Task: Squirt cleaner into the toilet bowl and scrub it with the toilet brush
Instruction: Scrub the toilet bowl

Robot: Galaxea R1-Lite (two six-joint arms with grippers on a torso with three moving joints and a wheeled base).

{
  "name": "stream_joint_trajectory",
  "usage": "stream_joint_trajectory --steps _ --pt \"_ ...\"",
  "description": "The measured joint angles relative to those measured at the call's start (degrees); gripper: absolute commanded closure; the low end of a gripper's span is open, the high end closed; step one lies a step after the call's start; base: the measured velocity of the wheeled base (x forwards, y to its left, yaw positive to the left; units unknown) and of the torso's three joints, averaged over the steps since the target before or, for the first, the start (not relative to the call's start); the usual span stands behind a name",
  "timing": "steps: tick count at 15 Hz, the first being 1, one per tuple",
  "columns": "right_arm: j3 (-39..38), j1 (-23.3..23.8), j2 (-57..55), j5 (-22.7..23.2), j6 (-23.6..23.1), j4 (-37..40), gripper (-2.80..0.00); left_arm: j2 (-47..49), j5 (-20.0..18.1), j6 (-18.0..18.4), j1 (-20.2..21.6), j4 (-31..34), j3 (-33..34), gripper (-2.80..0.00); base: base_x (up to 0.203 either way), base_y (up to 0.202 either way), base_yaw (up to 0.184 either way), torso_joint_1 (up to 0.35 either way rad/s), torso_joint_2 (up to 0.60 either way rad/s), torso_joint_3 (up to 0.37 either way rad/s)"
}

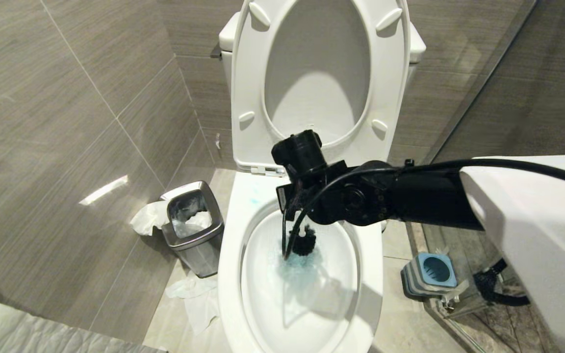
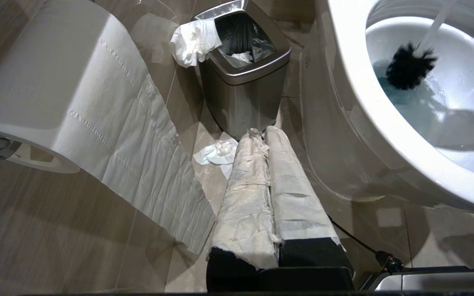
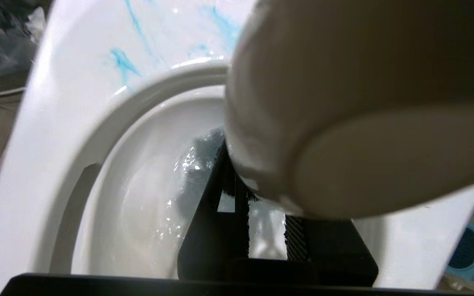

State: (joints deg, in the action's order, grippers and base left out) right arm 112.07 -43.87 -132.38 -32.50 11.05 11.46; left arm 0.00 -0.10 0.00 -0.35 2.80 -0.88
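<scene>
Right gripper clamped on the toilet brush, scrubbing inside the toilet bowl.

Head view: the right gripper (image 1: pixel 296 230) holds the toilet brush (image 1: pixel 304 241), its black bristles in blue-tinted water in the toilet bowl (image 1: pixel 371 255); a steel bin (image 1: pixel 194 228) stands left, the blue brush holder (image 1: pixel 432 274) right.
Left wrist view: the left gripper (image 2: pixel 268 135), fingers together and paper-wrapped, hangs near the bin beside a paper roll (image 2: pixel 56 82).
Right wrist view: the handle's rounded tip fills the frame; blue streaks mark the rim.
</scene>
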Motion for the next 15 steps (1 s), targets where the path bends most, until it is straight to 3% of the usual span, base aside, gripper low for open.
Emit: stream_joint_trajectory --steps 7,15 --pt "0.9 0.2 -3.0 0.9 2.1 -0.6 0.0 0.0 0.0 0.0 0.0 0.0 0.0 0.0 0.0 0.0 0.0 0.0 0.0 0.0" --pt "0.3 -1.4 20.2 0.9 1.4 6.6 0.0 0.0 0.0 0.0 0.0 0.0 0.0 0.0 0.0 0.0 0.0 0.0 0.0 0.0"
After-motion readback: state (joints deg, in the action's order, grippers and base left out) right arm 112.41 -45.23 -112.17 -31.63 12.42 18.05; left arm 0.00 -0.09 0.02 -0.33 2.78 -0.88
